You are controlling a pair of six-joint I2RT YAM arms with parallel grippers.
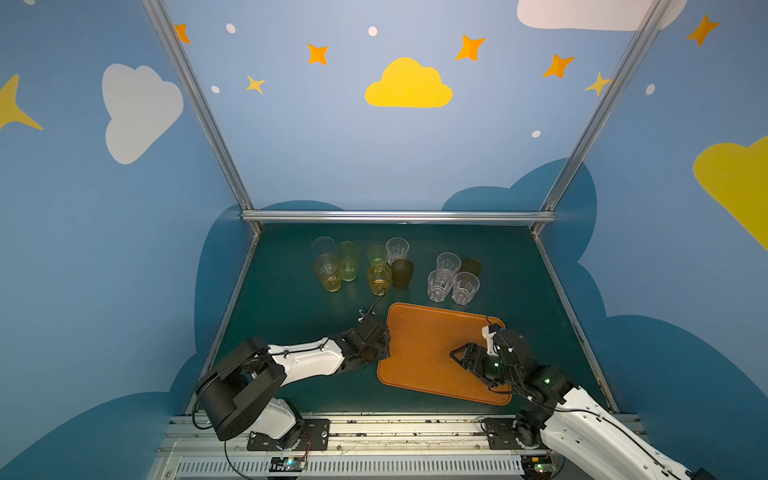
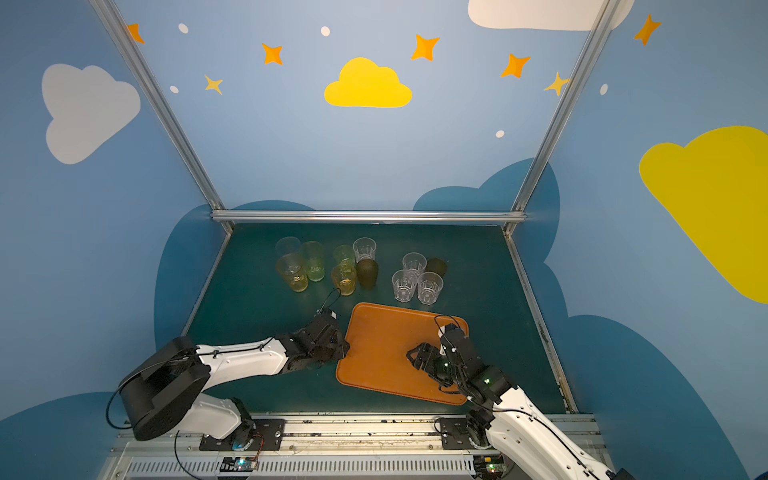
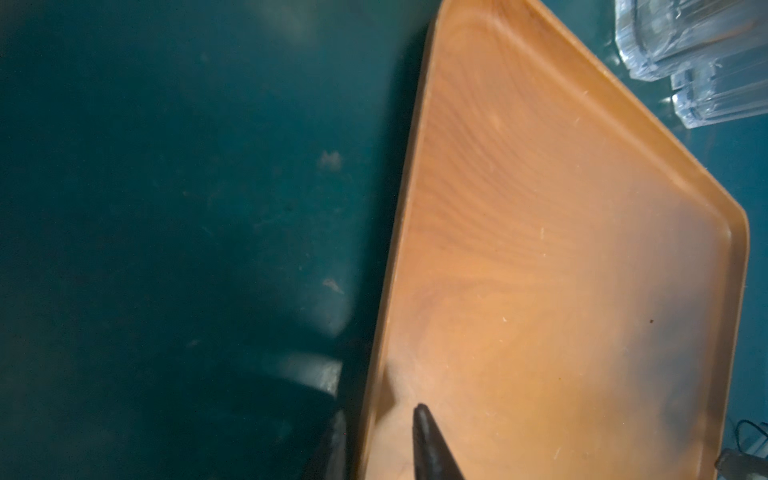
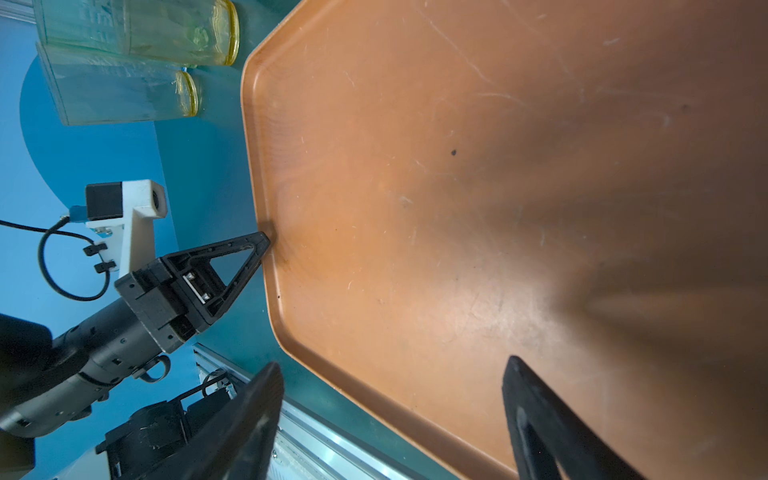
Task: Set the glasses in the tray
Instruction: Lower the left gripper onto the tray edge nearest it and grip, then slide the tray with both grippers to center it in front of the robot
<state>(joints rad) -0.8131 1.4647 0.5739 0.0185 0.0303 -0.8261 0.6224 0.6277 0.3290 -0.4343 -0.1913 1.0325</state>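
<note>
1. Orange-brown tray (image 1: pixel 419 345), smooth, low-rimmed and round-cornered, lies empty on the teal mat (image 1: pixel 291 324). The glasses (image 1: pixel 439 284) stand behind it: clear faceted, smoky and yellow-tinted.
2. Left gripper (image 3: pixel 380 411) sits narrow astride the rim; whether it bites, I can't tell. A tug could slide the tray into the nearest glasses.
3. Right gripper (image 1: pixel 461 356) hangs wide and empty over the tray.
</note>
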